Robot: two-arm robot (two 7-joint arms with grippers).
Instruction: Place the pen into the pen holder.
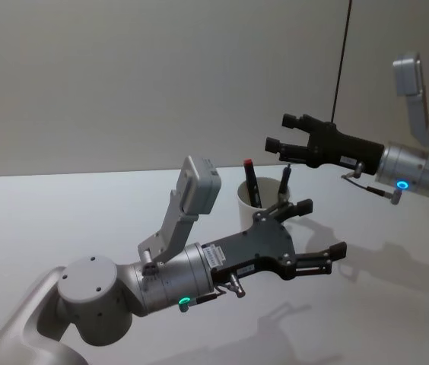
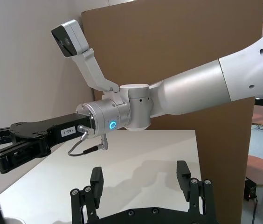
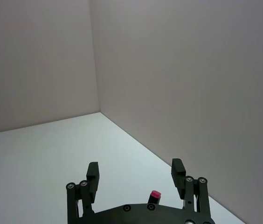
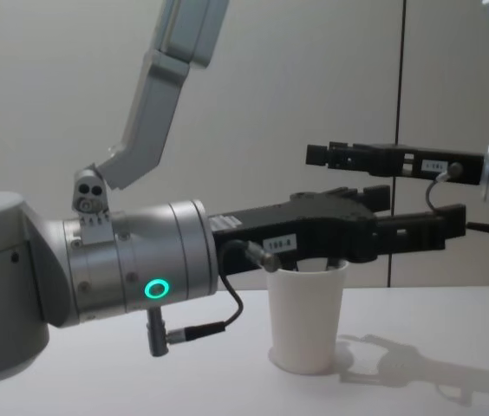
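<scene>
The pen holder [image 1: 246,204] is a white paper cup [image 4: 307,316] standing mid-table. Two pens stand in it: one with a red cap [image 1: 250,181] and a dark one [image 1: 284,182]. My left gripper [image 1: 321,228] hovers open and empty over the cup's near side and hides part of its rim; in the chest view the left gripper [image 4: 414,208] sits just above the rim. My right gripper [image 1: 278,131] is open and empty, higher up and beyond the cup. The red cap [image 3: 155,194] shows below the right gripper [image 3: 135,168].
The white table [image 1: 62,213] runs wide to the left and front. A plain wall stands close behind, with a thin black pole [image 1: 341,53] at the right. A brown cardboard panel [image 2: 169,46] stands past the table's right end.
</scene>
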